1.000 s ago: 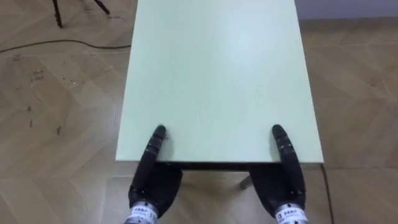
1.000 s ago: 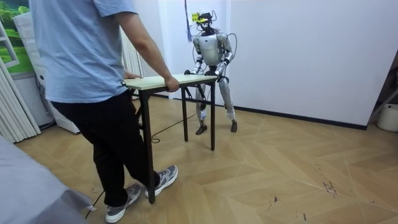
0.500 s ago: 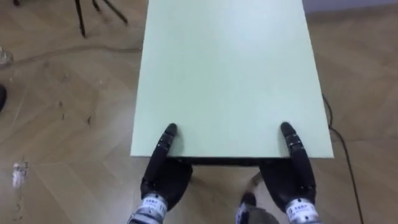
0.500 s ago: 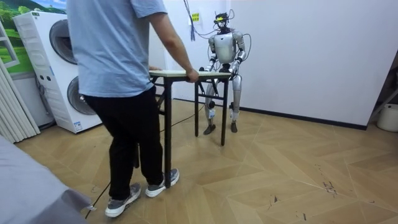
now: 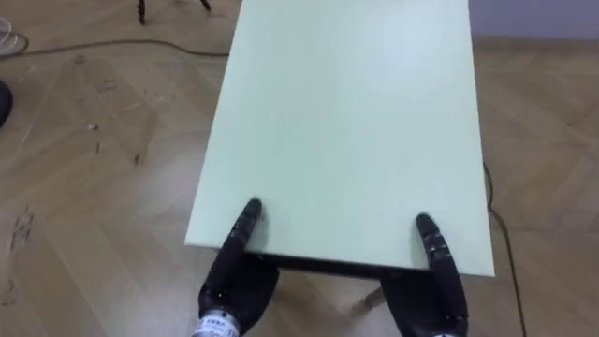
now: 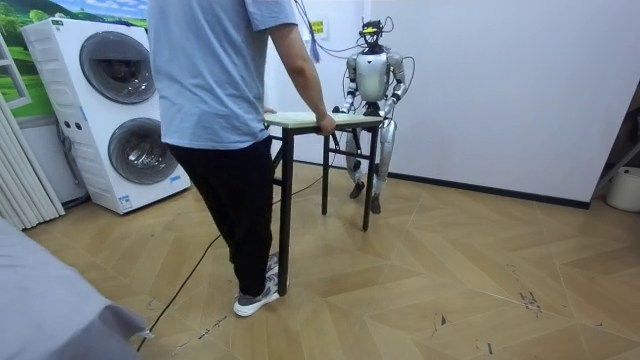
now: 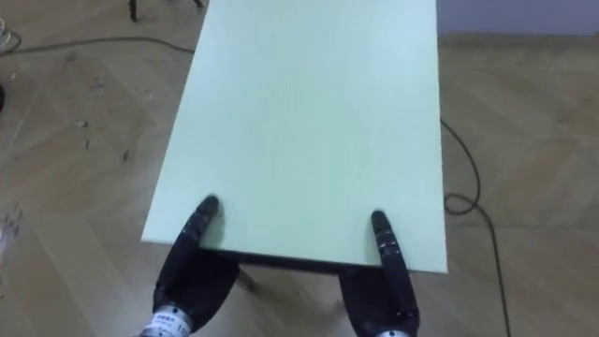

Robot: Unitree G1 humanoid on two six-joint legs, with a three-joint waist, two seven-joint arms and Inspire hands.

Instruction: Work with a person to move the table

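Looking down from the head, the pale green tabletop (image 5: 346, 122) is stretching away from the robot, its near edge lying right across the bottom of the eye views. The left hand (image 5: 239, 281) is coming up at the near left corner, thumb lying flat on top of the surface and the palm tucked beneath the edge, so it is pinching that edge between them. The right hand (image 5: 432, 298) is doing the same at the near right corner: thumb pressing on top, the rest of the hand underneath, clamped on the edge. The fingers below the board are hidden on both sides. The two hands are sitting well apart, one near each corner, with bare tabletop between them.

Across the room, the robot is standing at the far end of the table, close to the white wall (image 6: 500, 90), arms reaching forward to the short edge. A person (image 6: 215, 90) in a light blue shirt and black trousers is standing at the near end, back to the camera, one hand (image 6: 324, 125) gripping the edge at that end's corner. The dark table legs (image 6: 284, 220) are reaching down toward the herringbone wood floor (image 6: 450, 290); whether they are touching it, I cannot tell. A stacked pair of white washing machines (image 6: 95, 120) is standing at the room view's left, behind the person.
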